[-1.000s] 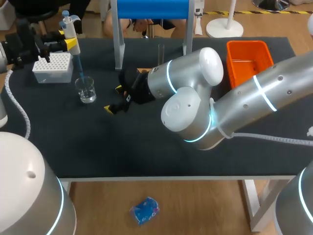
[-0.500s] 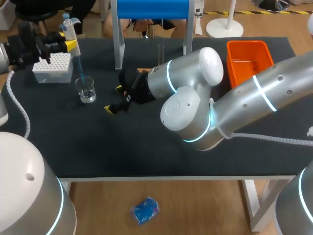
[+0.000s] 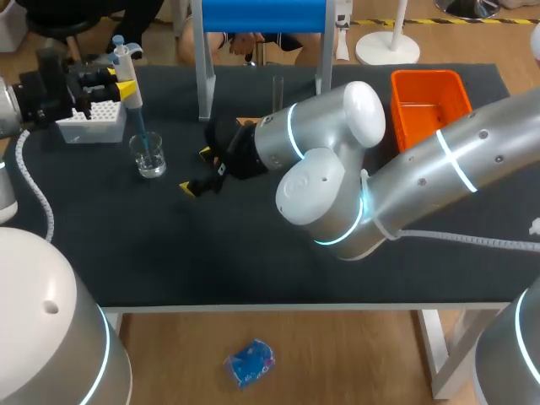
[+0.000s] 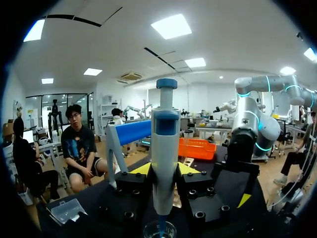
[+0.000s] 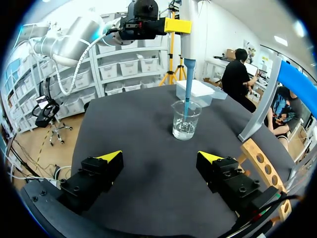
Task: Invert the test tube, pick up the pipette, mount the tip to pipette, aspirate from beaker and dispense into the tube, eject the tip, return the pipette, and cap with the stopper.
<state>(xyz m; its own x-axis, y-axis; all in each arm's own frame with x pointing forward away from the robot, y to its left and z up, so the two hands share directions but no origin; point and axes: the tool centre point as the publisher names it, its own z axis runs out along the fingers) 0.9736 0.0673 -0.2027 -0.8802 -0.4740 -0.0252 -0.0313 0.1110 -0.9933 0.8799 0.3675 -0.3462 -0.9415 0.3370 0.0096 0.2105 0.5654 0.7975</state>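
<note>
**A:** Two steps look settled to me, and another is in hand. Take the big things first: how do the arms sit over the table (image 3: 253,253)?

**B:** The right arm (image 3: 439,177) lies across the middle. Its right gripper (image 3: 197,170) is low over the mat, near the beaker but not touching it. The right wrist view shows its fingers spread wide with nothing between them.

**A:** And the orange bin (image 3: 430,101)?

**B:** It's at the far right corner. I can make out no spent tip in it, so I'd judge ejecting is yet to come.

**A:** The tip box (image 3: 91,118)?

**B:** Far left, just behind the beaker. The left gripper (image 3: 122,80) hangs over that corner, clamped on the pipette (image 3: 124,61) from both sides and holding it upright.

**A:** So pickup and mounting are the two behind us.

**B:** Yes. A blue tip (image 3: 140,131) sits on the pipette's nose, and its end is down inside the beaker (image 3: 149,156), which holds a little clear liquid. That reads as the aspirate step. I cannot tell whether any liquid has been drawn up.

**A:** The test tube (image 3: 278,91)?

**B:** It stands upright by the wooden rack (image 5: 262,166), beyond the right arm and well apart from the pipette. I can't make out which end is up, so I only presume the inversion is done.

**A:** What's left?

**B:** Dispensing into the tube, ejecting the tip, returning the pipette and capping. I find no stopper in any view.
</note>
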